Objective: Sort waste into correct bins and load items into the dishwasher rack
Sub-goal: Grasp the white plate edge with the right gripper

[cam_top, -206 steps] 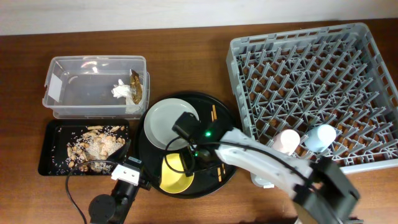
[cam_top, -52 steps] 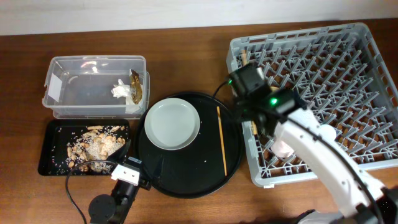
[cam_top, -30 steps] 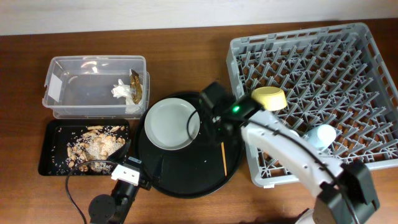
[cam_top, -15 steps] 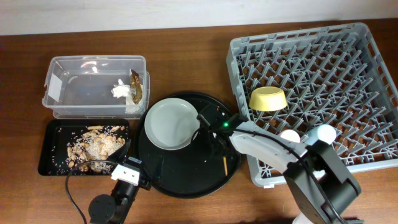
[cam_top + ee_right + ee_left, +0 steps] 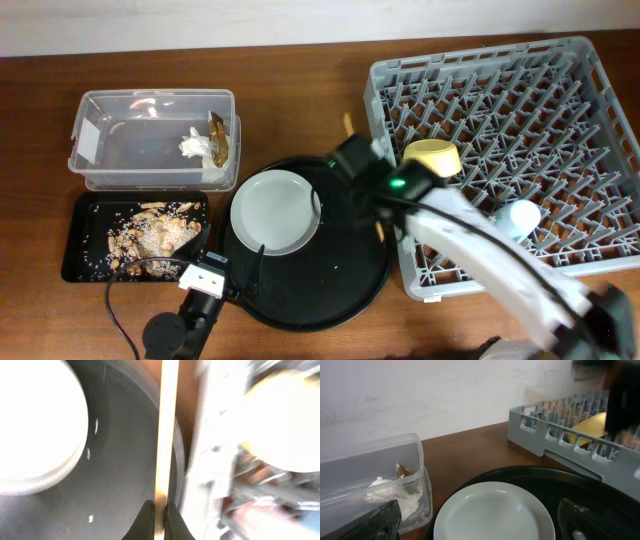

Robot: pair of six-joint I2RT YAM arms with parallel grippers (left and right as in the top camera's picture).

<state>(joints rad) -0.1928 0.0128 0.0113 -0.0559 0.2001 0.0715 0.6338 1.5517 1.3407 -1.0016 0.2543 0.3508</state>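
Note:
My right gripper [image 5: 160,518] is shut on a thin wooden chopstick [image 5: 166,430], which shows in the overhead view as chopstick [image 5: 378,226] over the round tray's right edge, beside the dishwasher rack [image 5: 560,110]. The view from the right wrist is blurred. A yellow bowl [image 5: 432,157] and a light-blue cup [image 5: 520,215] sit in the rack. The pale grey plate [image 5: 275,210] lies on the round tray. My left gripper [image 5: 480,527] stands wide open well above the table in front of the plate [image 5: 495,512], with nothing between its fingers. Tissue [image 5: 194,146] and wrapper [image 5: 218,140] lie in the clear tub [image 5: 110,140]. Food scraps [image 5: 150,235] lie in the black rectangular tray [image 5: 80,250].
The large round black tray [image 5: 330,290] sits between the bins and the rack. My right arm [image 5: 470,250] crosses the rack's front left corner. The left arm's base and cable [image 5: 170,330] are at the front edge of the wooden table [image 5: 300,80].
My right gripper has shut on the chopstick, lifted it off the round tray and swung it back toward the rack's left edge. The left gripper has not moved.

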